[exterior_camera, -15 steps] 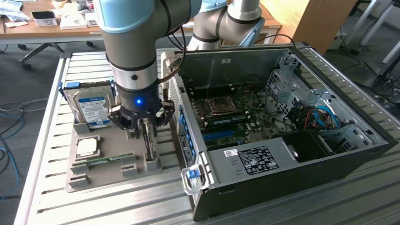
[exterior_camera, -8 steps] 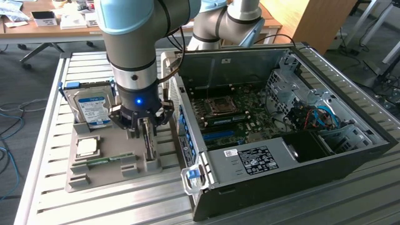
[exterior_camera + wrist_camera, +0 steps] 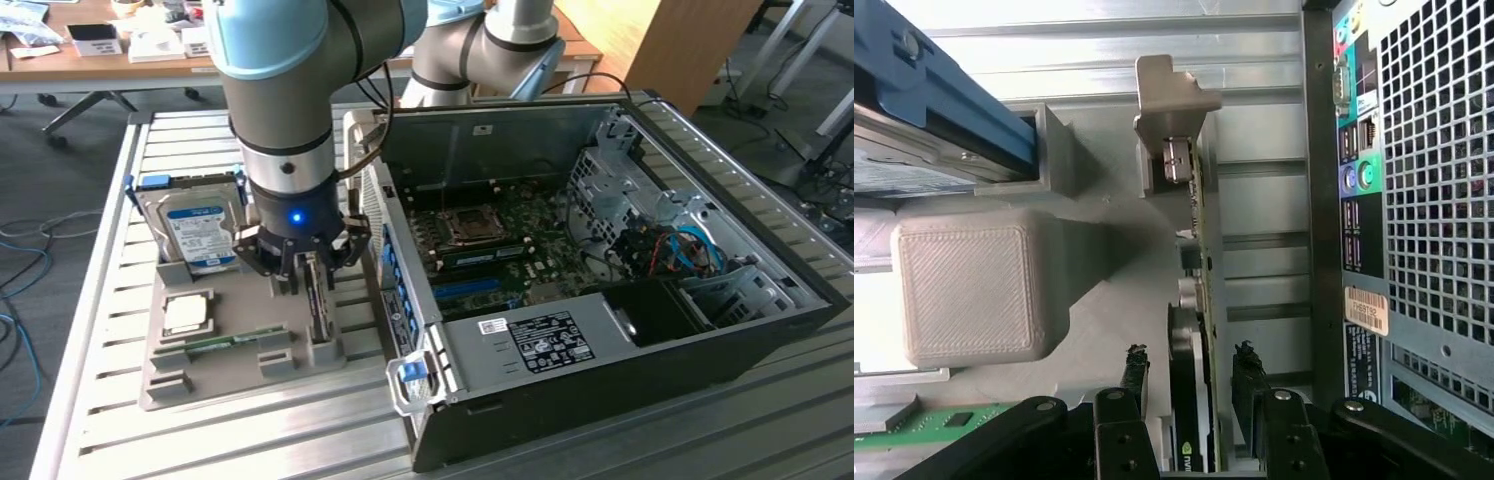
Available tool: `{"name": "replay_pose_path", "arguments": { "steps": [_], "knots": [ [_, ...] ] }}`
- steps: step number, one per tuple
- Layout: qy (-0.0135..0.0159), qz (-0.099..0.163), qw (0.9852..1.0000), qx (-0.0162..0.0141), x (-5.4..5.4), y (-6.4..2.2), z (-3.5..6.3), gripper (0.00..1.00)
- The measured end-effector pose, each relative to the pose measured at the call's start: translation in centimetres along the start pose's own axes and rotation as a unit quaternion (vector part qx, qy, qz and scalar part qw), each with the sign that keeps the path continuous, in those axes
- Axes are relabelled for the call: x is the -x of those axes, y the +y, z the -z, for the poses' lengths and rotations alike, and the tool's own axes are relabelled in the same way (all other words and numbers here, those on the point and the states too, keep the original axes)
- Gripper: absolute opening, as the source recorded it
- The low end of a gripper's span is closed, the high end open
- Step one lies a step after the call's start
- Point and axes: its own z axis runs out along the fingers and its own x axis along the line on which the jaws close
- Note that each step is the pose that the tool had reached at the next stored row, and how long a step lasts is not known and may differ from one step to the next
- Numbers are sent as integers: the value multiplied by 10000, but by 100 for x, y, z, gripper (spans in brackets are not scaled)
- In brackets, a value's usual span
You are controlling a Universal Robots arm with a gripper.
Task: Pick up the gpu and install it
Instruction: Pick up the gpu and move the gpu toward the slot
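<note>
1. Gripper (image 3: pixel 1194 372) spread wide, straddling gpu (image 3: pixel 1199 262). Card stands on edge betw. the jaws, gap each side, nothing pinched yet.
2. Gpu is seated in a slot of the grey holder tray (image 3: pixel 227 375), directly under the jaws.
3. Handling, my guess: light, stiff, thin, fragile (bare board w/ parts). Best hold is the flat faces near the top edge, mid-length, off the connector edge.
4. Surface: slatted alu table (image 3: pixel 174 440). Open pc case (image 3: pixel 641 390) close on one side of the jaws, hard drive (image 3: pixel 198 230) on the other.
5. Room: office, desks behind, cables on floor.

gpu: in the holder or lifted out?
In: gpu stands on edge in the gray holder; the open tool straddles it, gaps both sides.
</note>
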Motion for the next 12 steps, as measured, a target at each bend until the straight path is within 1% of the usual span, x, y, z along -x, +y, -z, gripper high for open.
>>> {"name": "replay_pose_path", "arguments": {
  "steps": [12],
  "knots": [
    [-2, 0, 10000, 2, 5, 1, -22, 47]
  ]
}}
